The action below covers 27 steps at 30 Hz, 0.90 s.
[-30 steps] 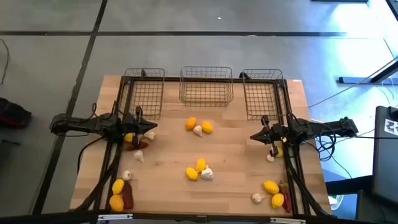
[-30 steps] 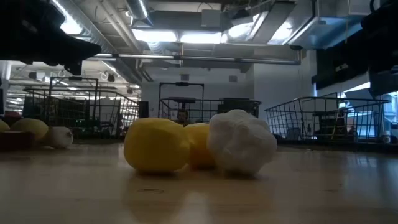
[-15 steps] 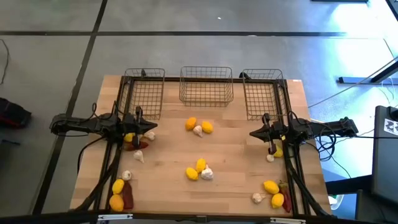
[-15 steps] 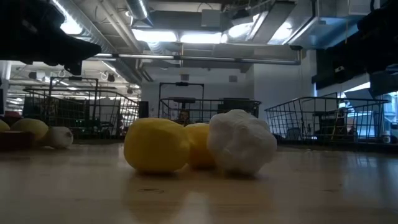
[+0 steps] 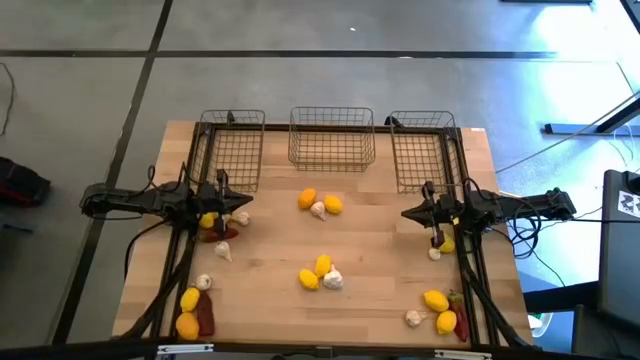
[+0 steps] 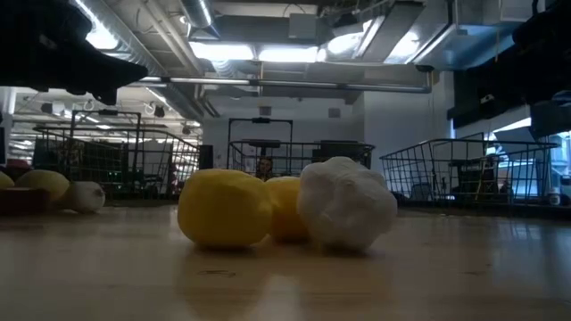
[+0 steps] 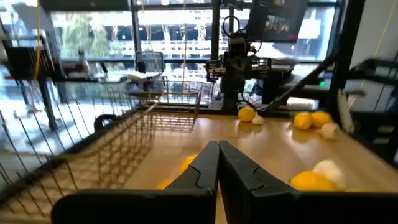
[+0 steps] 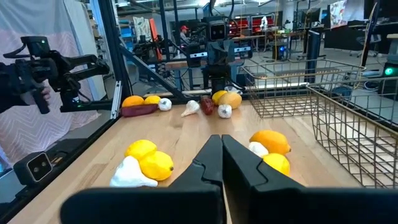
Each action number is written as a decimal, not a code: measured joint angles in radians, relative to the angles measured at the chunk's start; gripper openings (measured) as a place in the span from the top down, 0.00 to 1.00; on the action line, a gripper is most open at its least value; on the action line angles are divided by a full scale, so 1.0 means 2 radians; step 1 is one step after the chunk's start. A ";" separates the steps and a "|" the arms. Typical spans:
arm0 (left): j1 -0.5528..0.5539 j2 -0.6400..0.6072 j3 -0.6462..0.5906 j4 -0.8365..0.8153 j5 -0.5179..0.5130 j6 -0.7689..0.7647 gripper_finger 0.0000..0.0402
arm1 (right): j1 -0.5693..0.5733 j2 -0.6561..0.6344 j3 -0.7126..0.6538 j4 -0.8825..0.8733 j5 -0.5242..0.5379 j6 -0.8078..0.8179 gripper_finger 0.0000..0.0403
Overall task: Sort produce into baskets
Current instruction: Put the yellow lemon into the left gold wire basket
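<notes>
Three wire baskets stand along the table's far edge: left (image 5: 232, 150), middle (image 5: 332, 138), right (image 5: 425, 150). Lemons, garlic bulbs and chili peppers lie in small groups on the wood: one below the middle basket (image 5: 318, 205), one at the centre (image 5: 322, 273), also in the low view (image 6: 285, 212). My left gripper (image 5: 245, 207) is shut and empty beside a lemon (image 5: 207, 220), a garlic bulb (image 5: 240, 216) and a chili (image 5: 222, 232). My right gripper (image 5: 405, 214) is shut and empty; a lemon (image 5: 447, 243) and garlic (image 5: 434, 254) lie under its arm.
More produce lies at the near left corner (image 5: 190, 310) and the near right corner (image 5: 438, 310). Dark arm frames run along both table sides. Bare wood shows between the groups (image 5: 380, 250). The left basket's mesh (image 7: 124, 140) is close beside my left gripper.
</notes>
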 joint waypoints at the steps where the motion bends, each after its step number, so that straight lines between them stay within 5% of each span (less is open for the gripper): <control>1: 0.000 0.000 0.000 0.001 0.000 -0.022 0.99 | 0.000 0.000 0.000 0.001 0.005 0.004 0.99; 8: 0.004 0.000 0.000 0.048 -0.028 -0.109 0.99 | 0.000 0.000 0.000 0.028 0.097 0.078 0.99; 19: 0.004 0.020 0.000 0.181 -0.030 0.019 0.99 | 0.000 0.000 0.000 0.039 0.125 0.082 0.99; 27: 0.014 0.130 0.042 0.207 -0.030 0.055 0.99 | 0.000 0.000 0.000 0.039 0.138 0.078 0.99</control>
